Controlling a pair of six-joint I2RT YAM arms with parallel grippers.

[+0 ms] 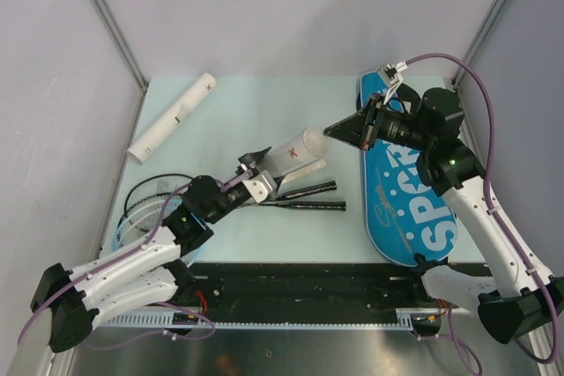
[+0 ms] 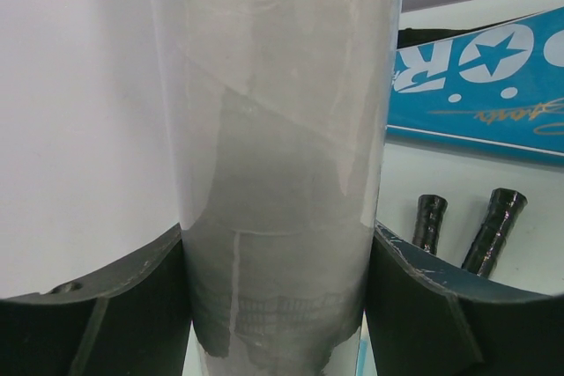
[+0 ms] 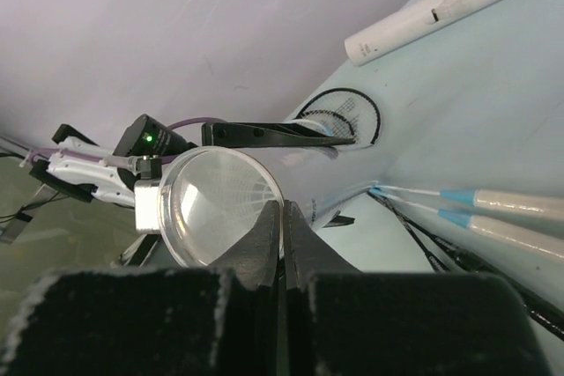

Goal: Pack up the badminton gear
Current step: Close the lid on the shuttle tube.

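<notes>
Left claw: my left claw (image 1: 256, 178) (image 2: 278, 283) is clamping the lower part of a long white tube (image 1: 295, 151) (image 2: 282, 129), one finger pressing on each side of it.
Held tube: it is hanging above the table (image 1: 238, 103), tilting up and away from my left wrist, with its round end (image 3: 220, 204) facing my right claw.
Right claw: my right claw (image 1: 333, 129) (image 3: 282, 235) is hovering with its fingers pressed together and gripping nothing; the tips are pointing at the rim of that round end, and I cannot tell whether they are touching it.
Second tube: another white tube (image 1: 172, 118) (image 3: 449, 2) is lying flat at the far left of the table, well apart from both claws.
Rackets: four rackets (image 1: 308, 195) are lying side by side under the held tube, their two black and two pale handles (image 2: 495, 217) pointing toward the bag and their heads (image 1: 145, 204) resting at the left edge beside my left arm.
Bag: the blue bag lettered SPORT (image 1: 414, 209) (image 2: 493, 85) is lying flat on the right side of the table, passing under my right arm.
</notes>
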